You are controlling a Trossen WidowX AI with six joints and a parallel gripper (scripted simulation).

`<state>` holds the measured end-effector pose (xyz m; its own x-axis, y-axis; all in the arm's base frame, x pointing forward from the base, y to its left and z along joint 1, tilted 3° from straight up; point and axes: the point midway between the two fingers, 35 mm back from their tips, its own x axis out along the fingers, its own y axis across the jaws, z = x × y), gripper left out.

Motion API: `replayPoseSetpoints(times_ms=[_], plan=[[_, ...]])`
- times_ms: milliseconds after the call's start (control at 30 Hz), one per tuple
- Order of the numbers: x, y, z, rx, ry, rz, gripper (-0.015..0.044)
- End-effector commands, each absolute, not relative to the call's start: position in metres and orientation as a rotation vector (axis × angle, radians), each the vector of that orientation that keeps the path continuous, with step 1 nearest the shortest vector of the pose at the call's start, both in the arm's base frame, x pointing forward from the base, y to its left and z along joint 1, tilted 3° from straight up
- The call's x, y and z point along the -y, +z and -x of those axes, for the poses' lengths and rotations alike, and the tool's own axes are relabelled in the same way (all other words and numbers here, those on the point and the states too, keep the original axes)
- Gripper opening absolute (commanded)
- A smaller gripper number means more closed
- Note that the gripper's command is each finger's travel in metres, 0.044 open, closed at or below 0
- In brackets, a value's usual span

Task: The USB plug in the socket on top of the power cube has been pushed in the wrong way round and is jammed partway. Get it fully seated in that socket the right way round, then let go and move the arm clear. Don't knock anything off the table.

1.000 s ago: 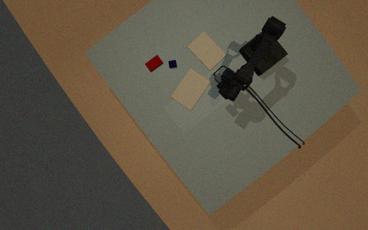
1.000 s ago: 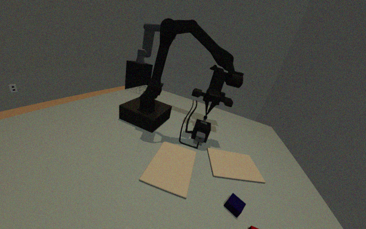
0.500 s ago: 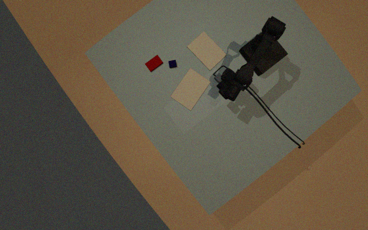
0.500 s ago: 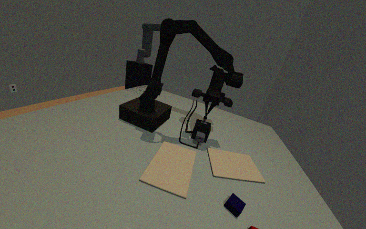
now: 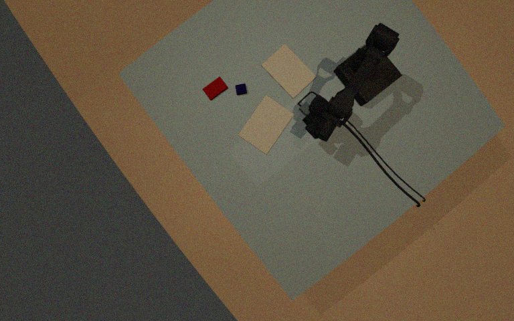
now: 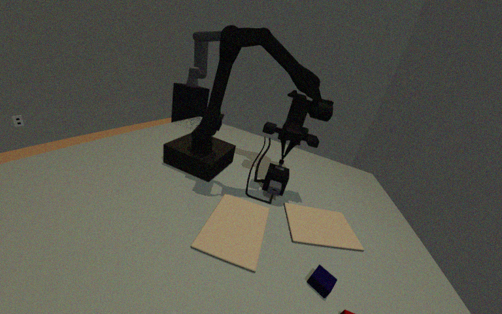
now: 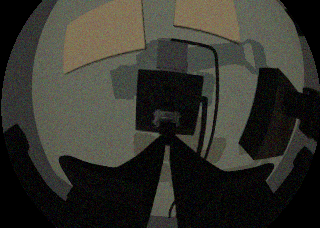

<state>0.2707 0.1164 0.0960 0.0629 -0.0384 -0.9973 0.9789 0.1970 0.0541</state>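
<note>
You're looking at a pale grey-green worktop (image 5: 251,206) carrying two plain cream sheets (image 5: 266,124) (image 5: 288,70), a red block (image 5: 215,87) and a dark blue cube (image 5: 241,89). The arm (image 6: 246,46), tool (image 6: 284,158), power cube (image 6: 276,178) and cables (image 5: 383,162) are showing black.

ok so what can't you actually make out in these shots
- USB plug: a small pale blur at the fingertips in the wrist view; its orientation and depth in the socket can't be read.
- Power cube: hidden under the hand in the top view.
- Red block: cut off by the bottom edge in the exterior view.
- Cables: their far ends pass over the table's edge in the top view.
</note>
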Motion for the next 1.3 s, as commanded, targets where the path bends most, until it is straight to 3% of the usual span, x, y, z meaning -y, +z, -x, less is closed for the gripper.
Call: replayPoseSetpoints(times_ms=[0, 1267], plan=[[-0.1167, 0.0952, -0.271, -1.218, -1.045, -1.064, 0.0], [-0.1165, 0.0907, -0.2712, -1.218, -1.046, -1.064, 0.0]])
